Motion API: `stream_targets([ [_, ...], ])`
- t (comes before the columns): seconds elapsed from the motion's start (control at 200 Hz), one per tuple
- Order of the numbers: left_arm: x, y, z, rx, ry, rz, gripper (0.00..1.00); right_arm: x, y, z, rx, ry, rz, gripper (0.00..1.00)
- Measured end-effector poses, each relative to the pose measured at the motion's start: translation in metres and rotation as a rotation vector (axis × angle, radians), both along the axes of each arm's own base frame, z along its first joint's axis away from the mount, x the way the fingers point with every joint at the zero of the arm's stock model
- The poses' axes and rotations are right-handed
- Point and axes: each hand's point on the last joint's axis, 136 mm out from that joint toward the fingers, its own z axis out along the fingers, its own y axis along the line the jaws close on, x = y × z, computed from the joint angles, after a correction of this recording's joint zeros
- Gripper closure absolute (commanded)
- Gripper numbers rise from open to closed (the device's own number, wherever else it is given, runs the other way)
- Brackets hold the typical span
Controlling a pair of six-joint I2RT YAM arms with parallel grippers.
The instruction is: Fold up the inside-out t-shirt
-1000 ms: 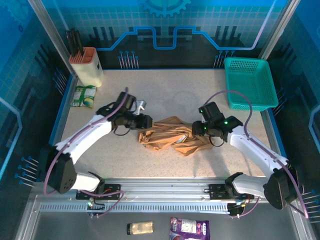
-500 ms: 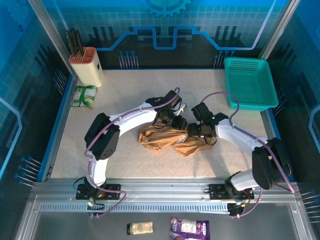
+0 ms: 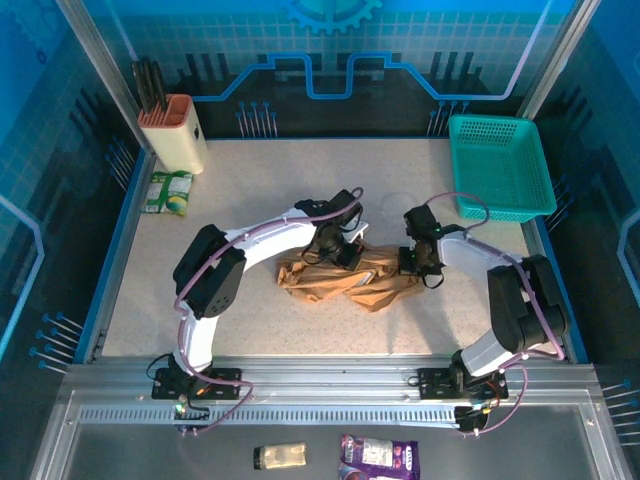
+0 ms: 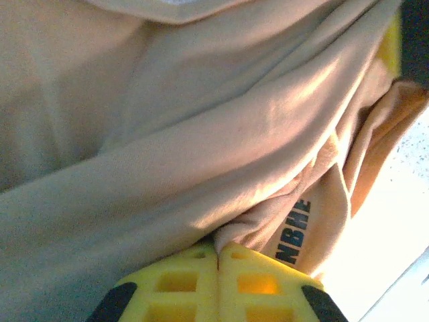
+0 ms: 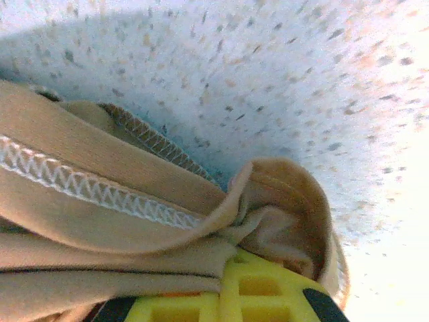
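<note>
The inside-out t-shirt [image 3: 345, 280] lies as a crumpled tan bundle in the middle of the table. My left gripper [image 3: 338, 252] presses down on its upper middle edge. In the left wrist view the yellow fingers [image 4: 181, 278] meet with a pinch of tan fabric [image 4: 201, 134] between their tips; dark letters show on a fold beside them. My right gripper [image 3: 420, 262] sits at the bundle's right end. Its yellow fingers [image 5: 268, 295] are closed with a bunched hem of the t-shirt [image 5: 134, 194] caught in them, white zigzag stitching showing.
A teal basket [image 3: 500, 166] stands at the back right. A knife block [image 3: 173, 128] and a green packet [image 3: 167, 191] sit at the back left. Two small packets [image 3: 378, 457] lie on the near ledge below the arm bases.
Both arms have swung in over the bundle and come down onto it. Both grippers, open a moment ago, have shut on the fabric.
</note>
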Motion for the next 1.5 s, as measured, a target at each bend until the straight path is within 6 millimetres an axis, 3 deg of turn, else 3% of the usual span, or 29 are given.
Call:
stream_targets([
  [0.13, -0.001, 0.008, 0.012, -0.009, -0.024, 0.008, 1.0, 0.01, -0.011, 0.038, 0.036, -0.112, -0.044, 1.0],
  [0.245, 0.009, 0.024, 0.044, -0.059, -0.078, 0.05, 1.0, 0.021, -0.019, 0.089, 0.064, -0.247, -0.069, 1.0],
  [0.435, 0.041, 0.084, 0.133, -0.236, -0.217, 0.213, 1.0, 0.028, -0.039, 0.178, 0.083, -0.46, -0.103, 1.0],
  [0.545, 0.059, 0.131, 0.191, -0.344, -0.327, 0.321, 1.0, 0.029, -0.046, 0.219, 0.083, -0.545, -0.107, 1.0],
  [0.685, 0.072, 0.177, 0.249, -0.444, -0.434, 0.404, 1.0, 0.031, -0.049, 0.266, 0.07, -0.63, -0.085, 1.0],
  [0.931, 0.072, 0.243, 0.338, -0.589, -0.592, 0.51, 1.0, 0.028, -0.054, 0.355, 0.055, -0.825, -0.064, 1.0],
  [1.046, 0.062, 0.257, 0.368, -0.642, -0.655, 0.528, 1.0, 0.018, -0.053, 0.399, 0.071, -0.948, -0.048, 1.0],
  [1.166, 0.055, 0.255, 0.379, -0.68, -0.678, 0.511, 1.0, 0.004, -0.049, 0.435, 0.106, -1.048, -0.026, 1.0],
  [1.261, 0.059, 0.254, 0.355, -0.69, -0.627, 0.526, 1.0, 0.0, -0.042, 0.439, 0.142, -1.063, 0.008, 1.0],
  [1.381, 0.07, 0.254, 0.297, -0.678, -0.477, 0.579, 1.0, 0.011, -0.03, 0.41, 0.194, -0.98, 0.046, 1.0],
  [1.446, 0.082, 0.255, 0.263, -0.664, -0.383, 0.619, 1.0, 0.026, -0.024, 0.384, 0.213, -0.907, 0.05, 1.0],
  [1.501, 0.094, 0.256, 0.246, -0.66, -0.333, 0.644, 1.0, 0.043, -0.022, 0.364, 0.216, -0.844, 0.048, 1.0],
])
